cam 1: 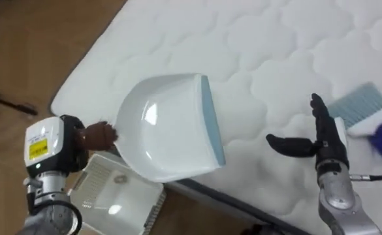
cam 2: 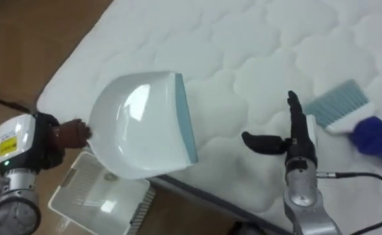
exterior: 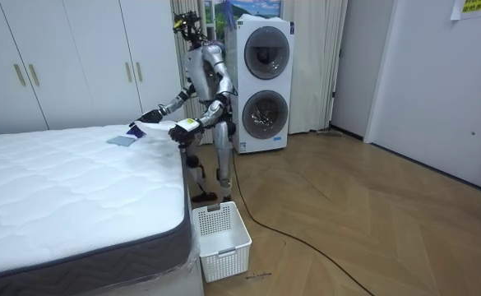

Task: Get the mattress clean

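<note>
At the left, the left hand (cam 1: 73,145) is curled around the brown handle of a white dustpan (cam 1: 168,127) and grips it. The dustpan hangs tilted over the near edge of the mattress (cam 1: 275,39), its hollow inner side up towards the camera and its pale blue lip turned to the right. Just under its handle end, below the edge of the bed, a white slatted laundry basket (cam 1: 112,196) stands on the wooden floor (exterior: 347,214).

Further right, the right hand (cam 1: 322,142) is over the quilted white mattress, well apart from the dustpan. It is open and holds nothing: the fingers are straight and point away from the robot, and the thumb is spread out to the left. Just to its right a hand brush (cam 1: 360,108) lies on the mattress, with light blue bristles and a dark blue handle. It is close to the hand, but does not touch it.

In the room view the robot stands upright at the corner of the bed, both arms reaching over it, with the basket on the floor by the bed's side. White wardrobes (exterior: 59,62) line the wall behind the bed, and a stacked washer and dryer (exterior: 265,82) stands behind the robot.
</note>
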